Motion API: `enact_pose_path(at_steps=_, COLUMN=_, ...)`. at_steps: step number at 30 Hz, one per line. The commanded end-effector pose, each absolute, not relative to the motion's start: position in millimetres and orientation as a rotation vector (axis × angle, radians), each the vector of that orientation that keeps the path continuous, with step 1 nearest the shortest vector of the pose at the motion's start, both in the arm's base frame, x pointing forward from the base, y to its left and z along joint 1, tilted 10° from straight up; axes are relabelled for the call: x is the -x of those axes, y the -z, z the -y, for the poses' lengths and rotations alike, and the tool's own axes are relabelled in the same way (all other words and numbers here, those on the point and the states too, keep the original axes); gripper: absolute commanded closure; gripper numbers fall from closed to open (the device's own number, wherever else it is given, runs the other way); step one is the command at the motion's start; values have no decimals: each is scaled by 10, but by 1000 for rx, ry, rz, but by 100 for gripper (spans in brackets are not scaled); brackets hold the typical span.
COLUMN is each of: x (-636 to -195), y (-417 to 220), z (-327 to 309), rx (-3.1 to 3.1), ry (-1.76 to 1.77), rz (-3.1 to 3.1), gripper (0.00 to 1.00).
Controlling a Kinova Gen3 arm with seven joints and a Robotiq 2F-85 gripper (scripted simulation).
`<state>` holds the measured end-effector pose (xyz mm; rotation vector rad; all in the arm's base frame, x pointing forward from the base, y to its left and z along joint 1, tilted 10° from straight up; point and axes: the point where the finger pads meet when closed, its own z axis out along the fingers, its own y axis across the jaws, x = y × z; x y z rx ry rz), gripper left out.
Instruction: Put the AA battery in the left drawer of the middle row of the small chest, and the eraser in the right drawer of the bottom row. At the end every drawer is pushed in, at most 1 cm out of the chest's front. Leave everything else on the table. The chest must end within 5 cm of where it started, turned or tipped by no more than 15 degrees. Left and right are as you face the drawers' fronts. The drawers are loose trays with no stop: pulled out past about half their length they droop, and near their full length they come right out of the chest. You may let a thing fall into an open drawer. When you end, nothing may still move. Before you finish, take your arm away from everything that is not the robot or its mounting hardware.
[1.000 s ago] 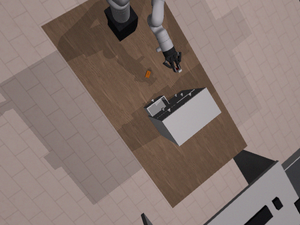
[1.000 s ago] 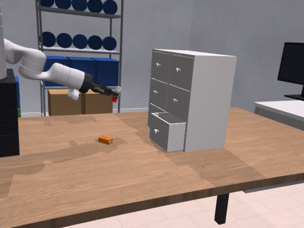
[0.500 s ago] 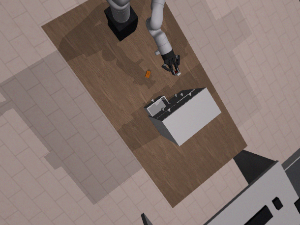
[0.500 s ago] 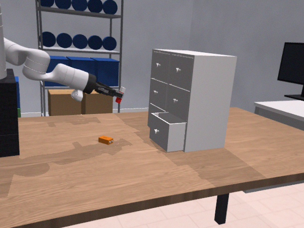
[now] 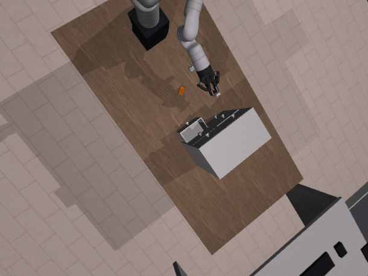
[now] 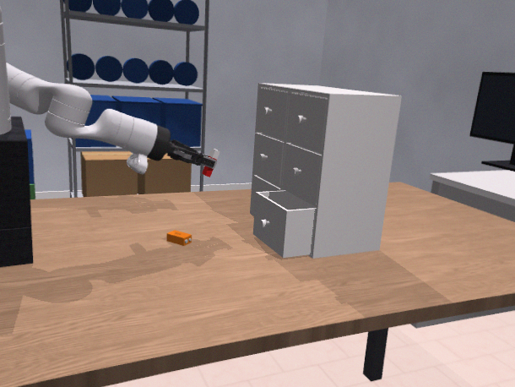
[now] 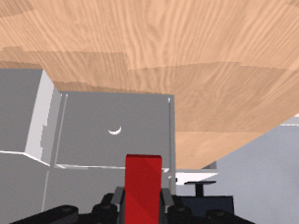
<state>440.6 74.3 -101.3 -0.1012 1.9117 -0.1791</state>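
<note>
The red and white eraser (image 5: pixel 215 91) (image 6: pixel 207 171) (image 7: pixel 143 172) is held in the air by my gripper (image 5: pixel 214 90) (image 6: pixel 209 162) (image 7: pixel 142 200), which is shut on it, in front of the chest (image 5: pixel 235 144) (image 6: pixel 355 177) and above table height. The right drawer of the bottom row (image 5: pixel 187 135) (image 6: pixel 270 230) (image 7: pixel 17 108) stands pulled partly out; its visible inside looks empty. The left drawer of the middle row (image 6: pixel 270 169) (image 7: pixel 89 189) looks pushed in, as do the other drawers. The AA battery shows in no view.
An orange block battery (image 5: pixel 181 91) (image 6: pixel 179 237) lies on the table (image 5: pixel 120 105) (image 6: pixel 127 304) between the black robot base (image 5: pixel 151 33) (image 6: pixel 14 190) and the chest. The pulled-out drawer juts forward from the chest near the table top.
</note>
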Motion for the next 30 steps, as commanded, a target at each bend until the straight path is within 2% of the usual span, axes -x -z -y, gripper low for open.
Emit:
enact_pose_path(at_steps=1, x=-4427, y=999, z=-673, rx=97, ry=191, rz=-1909, gripper=81)
enact_pose_path(at_steps=30, x=-4619, y=941, z=-357, rx=97, ry=191, rz=-1909, gripper=81)
